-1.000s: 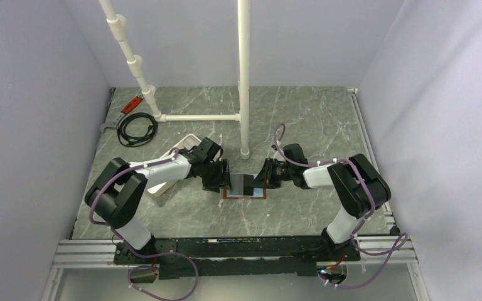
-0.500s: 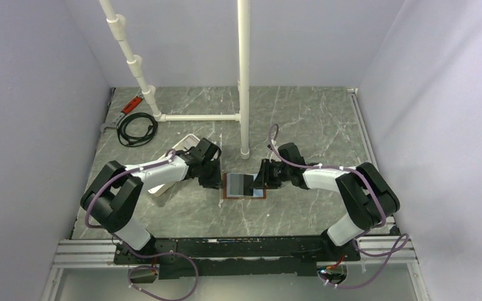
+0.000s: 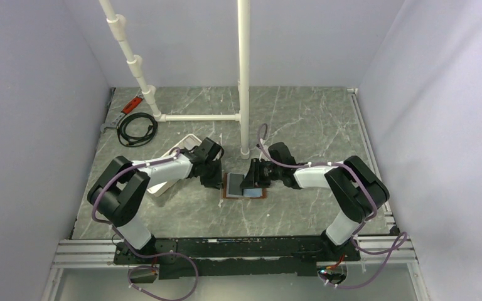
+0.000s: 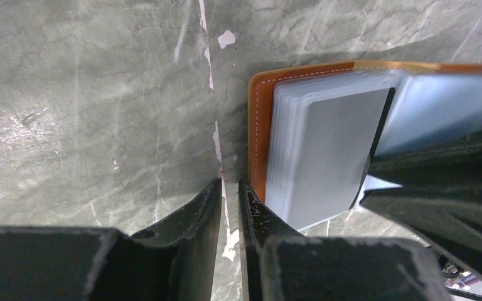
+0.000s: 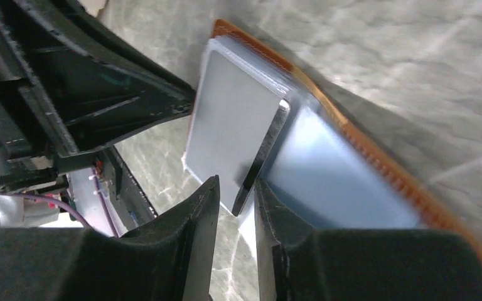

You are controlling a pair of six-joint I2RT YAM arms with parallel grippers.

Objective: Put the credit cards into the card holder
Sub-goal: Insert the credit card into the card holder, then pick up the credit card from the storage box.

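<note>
The card holder (image 3: 226, 195) lies open on the table between both arms, its brown border (image 4: 258, 125) framing clear sleeves. A grey-silver credit card (image 4: 336, 150) sits in the left sleeve with its black edge sticking out. A light blue card (image 5: 332, 175) lies beside it. My right gripper (image 5: 235, 188) hovers over the holder (image 5: 376, 157), slightly open. The grey card's (image 5: 232, 125) near corner sits between its fingers, against the right one. My left gripper (image 4: 229, 188) stands at the holder's left edge, open by a narrow slit, with only bare table inside.
A long white tray (image 3: 158, 187) lies under the left arm. A white pipe post (image 3: 244, 75) stands just behind the holder, with a crossbar running left. A black cable coil (image 3: 137, 128) and a red tool (image 3: 132, 103) sit at the back left. Walls enclose three sides.
My right gripper slid left over the holder, pushing the grey card along. My left gripper narrowed from wide open to a slit and stayed at the holder's left edge.
</note>
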